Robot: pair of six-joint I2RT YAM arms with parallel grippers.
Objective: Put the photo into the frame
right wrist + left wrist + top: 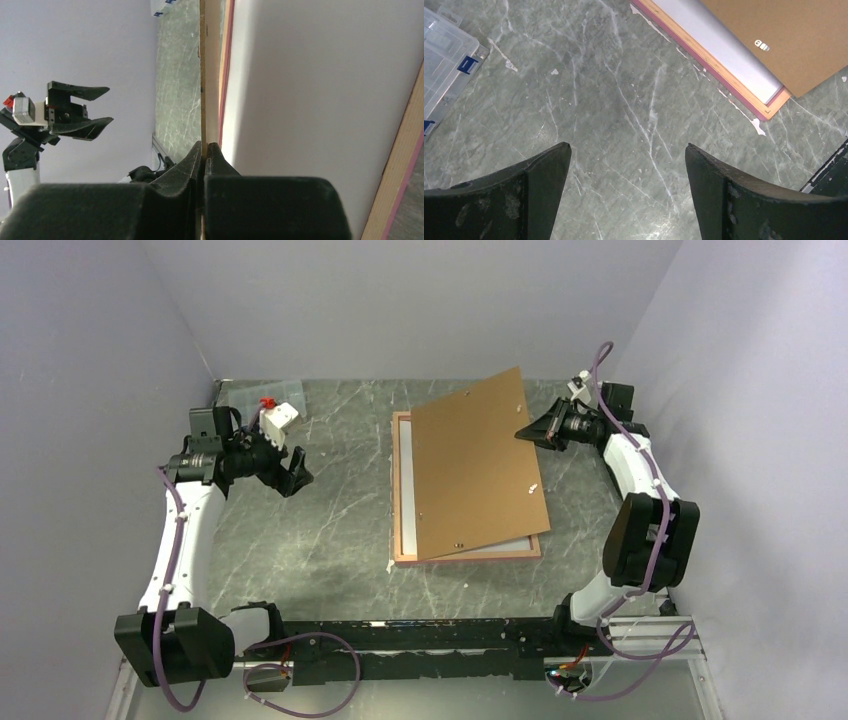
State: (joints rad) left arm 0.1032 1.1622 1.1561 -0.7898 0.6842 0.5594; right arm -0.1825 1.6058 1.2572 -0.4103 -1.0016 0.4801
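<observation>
Two hands working | right hand [205, 147] is clenching the far-right edge of the brown backing board [475, 470], which is lying askew over the frame [714, 62] | frame is resting back-up on the surface [330, 520], the photo [714, 32] sitting inside, white side up | left hand [628, 147] is hovering released, left of the frame

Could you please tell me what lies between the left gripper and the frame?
Only a bare stretch of marbled table separates the left gripper from the frame, as the top external view shows.
</observation>
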